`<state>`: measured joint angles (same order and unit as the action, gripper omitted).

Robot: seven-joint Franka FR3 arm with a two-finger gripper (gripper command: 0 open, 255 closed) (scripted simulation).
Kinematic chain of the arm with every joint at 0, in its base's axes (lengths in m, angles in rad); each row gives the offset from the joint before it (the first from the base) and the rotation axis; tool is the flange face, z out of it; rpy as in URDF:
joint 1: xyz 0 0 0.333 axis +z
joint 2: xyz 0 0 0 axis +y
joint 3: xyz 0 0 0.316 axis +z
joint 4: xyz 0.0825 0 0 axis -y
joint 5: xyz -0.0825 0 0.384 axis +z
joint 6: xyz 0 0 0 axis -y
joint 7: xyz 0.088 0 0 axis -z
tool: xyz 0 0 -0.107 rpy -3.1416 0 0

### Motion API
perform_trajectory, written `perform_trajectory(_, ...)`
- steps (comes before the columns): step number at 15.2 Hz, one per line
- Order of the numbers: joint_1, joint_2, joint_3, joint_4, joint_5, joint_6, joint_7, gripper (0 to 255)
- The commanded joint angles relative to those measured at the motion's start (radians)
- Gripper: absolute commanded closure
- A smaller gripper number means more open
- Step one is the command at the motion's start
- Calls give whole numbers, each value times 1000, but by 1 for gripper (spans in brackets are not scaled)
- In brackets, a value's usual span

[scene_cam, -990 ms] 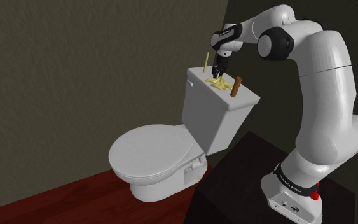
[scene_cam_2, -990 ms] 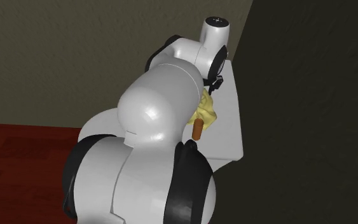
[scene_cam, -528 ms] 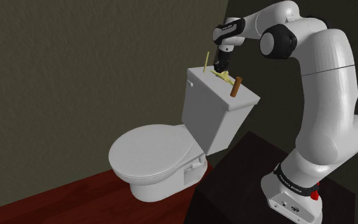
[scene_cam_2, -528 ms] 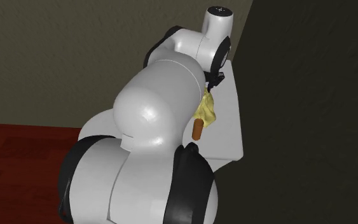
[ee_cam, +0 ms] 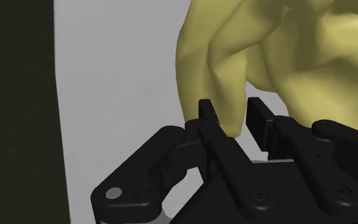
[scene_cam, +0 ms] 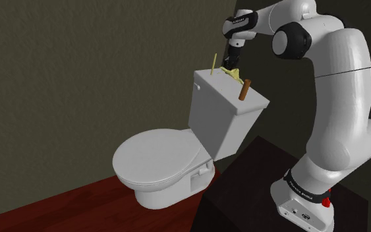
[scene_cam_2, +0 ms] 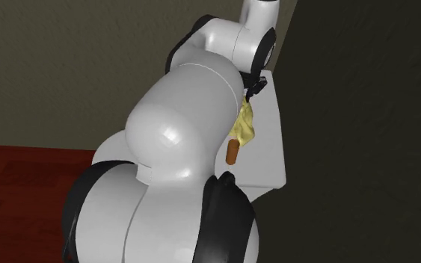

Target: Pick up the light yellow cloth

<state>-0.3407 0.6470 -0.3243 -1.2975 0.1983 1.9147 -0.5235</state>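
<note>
The light yellow cloth (scene_cam: 230, 72) hangs bunched from my black gripper (scene_cam: 233, 63) just above the white toilet tank lid (scene_cam: 225, 94); its lower end is close to or still brushing the lid. In the wrist view the cloth (ee_cam: 279, 57) spreads out past the gripper (ee_cam: 233, 117), with a fold clasped between the two fingers (ee_cam: 207, 112). In the second exterior view the cloth (scene_cam_2: 246, 126) droops beside the arm's white bulk, over the tank lid (scene_cam_2: 270, 153).
A short brown cylinder (scene_cam: 244, 90) stands upright on the lid near the cloth, also seen in the second exterior view as a brown cylinder (scene_cam_2: 232, 152). A thin yellow stick (scene_cam: 212, 63) rises at the lid's back. The toilet seat (scene_cam: 154, 158) lies below; dark walls close in behind.
The gripper has risen from the tank lid with the cloth in it. The cloth, crumpled on the lid before, is now pulled up into a hanging bunch.
</note>
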Motion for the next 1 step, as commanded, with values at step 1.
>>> perform_trajectory(1, 0, -1, 0, 7, -1, -9, 1, 255)
